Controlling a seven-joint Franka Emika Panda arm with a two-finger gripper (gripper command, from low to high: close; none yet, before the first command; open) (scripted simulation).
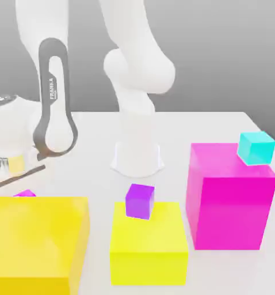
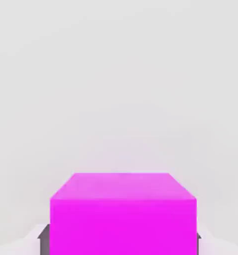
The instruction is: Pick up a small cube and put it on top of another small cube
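Jaws pinching small pink cube, dark fingertips at both sides. Pick-up apparently achieved. Outstanding: carry, placement atop purple cube or cyan cube.

The white arm rises from a round base at the middle of the exterior view, bends at a bulbous joint in the upper middle of the frame and runs out past the top edge. A second link with a grey band comes down at the upper left, ending in the hand at the far left edge. In the hand view two dark fingertips sit at the bottom corners, pressed against the sides of a cube.
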